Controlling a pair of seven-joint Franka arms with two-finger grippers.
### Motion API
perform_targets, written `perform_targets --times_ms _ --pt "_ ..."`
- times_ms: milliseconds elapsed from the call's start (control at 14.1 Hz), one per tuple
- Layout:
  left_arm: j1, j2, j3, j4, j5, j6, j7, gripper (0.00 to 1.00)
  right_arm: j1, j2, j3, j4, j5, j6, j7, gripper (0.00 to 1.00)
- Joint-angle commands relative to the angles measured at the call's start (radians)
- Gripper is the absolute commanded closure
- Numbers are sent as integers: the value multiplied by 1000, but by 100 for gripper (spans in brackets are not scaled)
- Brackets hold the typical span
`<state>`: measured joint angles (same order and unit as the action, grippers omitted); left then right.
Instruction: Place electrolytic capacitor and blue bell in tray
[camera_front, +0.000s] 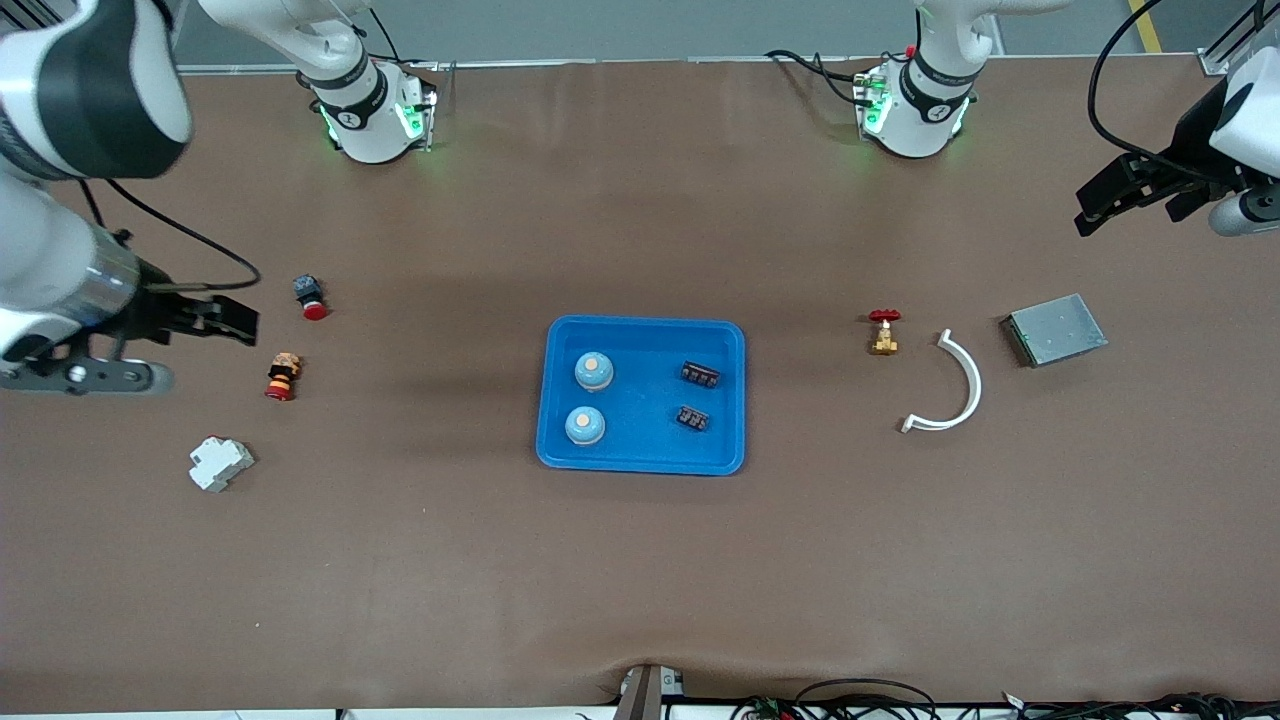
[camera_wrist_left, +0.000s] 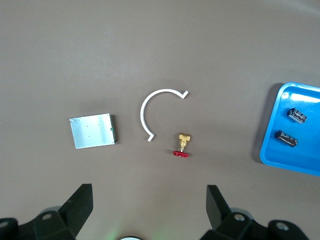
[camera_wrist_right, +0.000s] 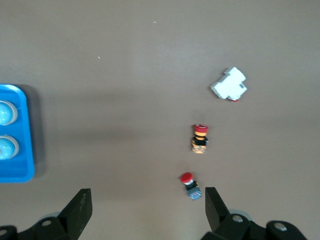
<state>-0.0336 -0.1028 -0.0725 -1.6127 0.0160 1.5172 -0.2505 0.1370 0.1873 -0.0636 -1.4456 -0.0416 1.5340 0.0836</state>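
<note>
We find the tray (camera_front: 642, 455) at the middle of the brown table (camera_front: 640, 580). In it sit two blue bells (camera_front: 594, 371) (camera_front: 585, 425) on the side toward the right arm's end, one nearer the front camera than the other. Two dark electrolytic capacitors (camera_front: 700, 374) (camera_front: 693, 418) lie in the tray toward the left arm's end, apart from each other and from the bells.

The left gripper (camera_front: 1135, 198) hangs over the table at the left arm's end, jaws apart and empty; its wrist view shows both fingers (camera_wrist_left: 80, 202) spread wide over the table. The right gripper (camera_front: 205, 320) hangs over the table at the right arm's end, jaws likewise apart, holding nothing.

Toward the left arm's end we note a small brass valve with a red handwheel (camera_front: 884, 331), a white curved plastic arc (camera_front: 958, 385) just beside it, and a grey metal box (camera_front: 1056, 329) nearer the table's end edge.

Toward the right arm's end lie a red-capped push button (camera_front: 310, 296), a second red-and-yellow button (camera_front: 282, 376) nearer the front camera, and a white circuit breaker (camera_front: 220, 463) nearer still. All three stand apart from one another.
</note>
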Motion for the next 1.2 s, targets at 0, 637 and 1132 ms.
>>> perform_targets --times_ms 0,637,1132 --pt "4 -12 -6 -4 18 -11 20 0 -57 -72 19 -67 2 12 -47 0" --pt "4 -8 -4 0 22 -9 20 0 -154 -81 18 -65 6 63 -82 0" --pt "6 -12 -3 2 21 -11 -1 0 -203 -97 27 -65 6 90 -94 0"
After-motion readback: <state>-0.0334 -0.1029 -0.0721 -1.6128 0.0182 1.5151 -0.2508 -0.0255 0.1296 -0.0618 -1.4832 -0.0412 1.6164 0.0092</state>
